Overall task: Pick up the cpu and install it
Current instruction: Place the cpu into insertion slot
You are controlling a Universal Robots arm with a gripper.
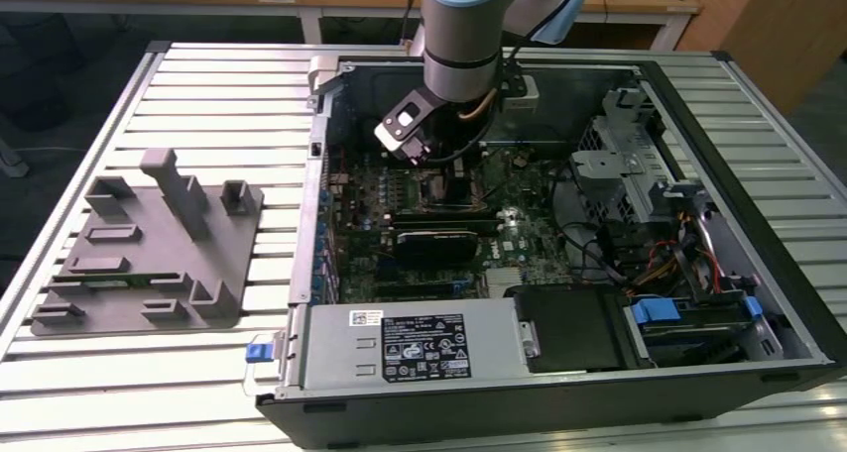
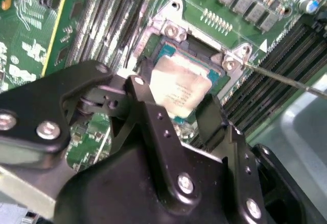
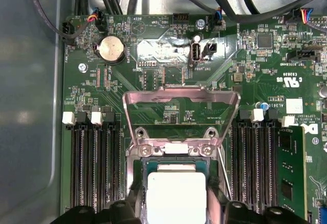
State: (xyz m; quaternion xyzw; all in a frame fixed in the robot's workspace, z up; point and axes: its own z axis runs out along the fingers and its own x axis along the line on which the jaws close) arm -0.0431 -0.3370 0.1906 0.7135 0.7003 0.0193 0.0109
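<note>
Your gripper stands low inside the open computer case, in its far half, over the motherboard socket. Its two fingers are drawn narrow onto the cpu, one at each opposite edge. The cpu lies within the socket frame. The load plate is swung open.

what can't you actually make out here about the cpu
- cpu: its near part is cut off by the first wrist view's edge.
- Whether it is fully seated in the socket: the gripper covers its near edge in the second wrist view.
- Print on its lid: too faint to read in the second wrist view.
</note>
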